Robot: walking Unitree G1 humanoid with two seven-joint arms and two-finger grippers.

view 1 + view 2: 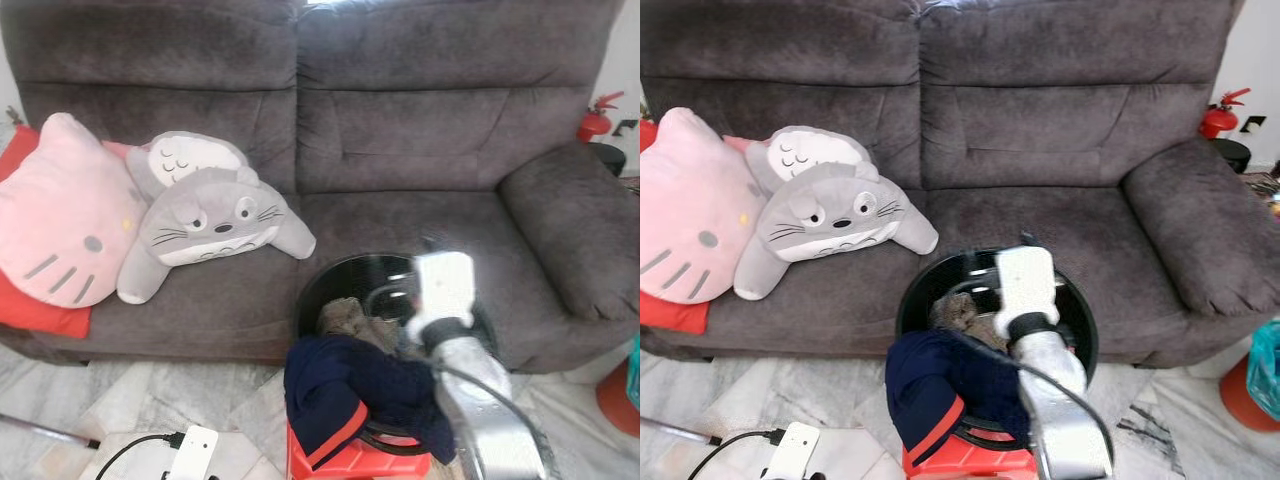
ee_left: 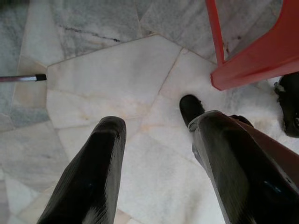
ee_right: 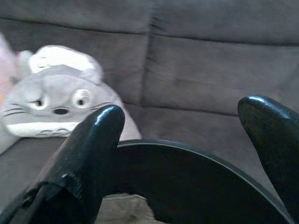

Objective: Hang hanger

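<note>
Right arm: silver forearm (image 1: 1065, 405) nearest the head camera, reaching forward over the basket.
Right gripper (image 3: 187, 140): jaws spread wide, empty, hovering above the basket's far side; both black fingers (image 3: 88, 149) clear of it.
Sofa (image 1: 420, 130): dark grey, beyond the right jaws, filling the back of the scene.
Basket (image 1: 1080, 330): round, black, standing on a red stool (image 1: 970, 460), directly below and ahead of the right jaws; tan-grey cloth (image 1: 958, 312) inside.
Navy garment (image 1: 330, 395): draped over the basket's rim on the left-arm side of the right jaws, with an orange-red trim.
Cushions: pink cat-face pillow (image 1: 60, 225) and grey whiskered plush (image 1: 215, 220), on the sofa seat well left of the right jaws.
Left gripper (image 2: 159, 168): jaws wide apart, empty, pointing down at the marble floor (image 2: 117, 74); the red stool leg just beside one finger.
Hanger: cannot be made out in any view.
Writing: none readable.
Fire extinguisher (image 1: 598, 118): red, past the sofa's arm.
</note>
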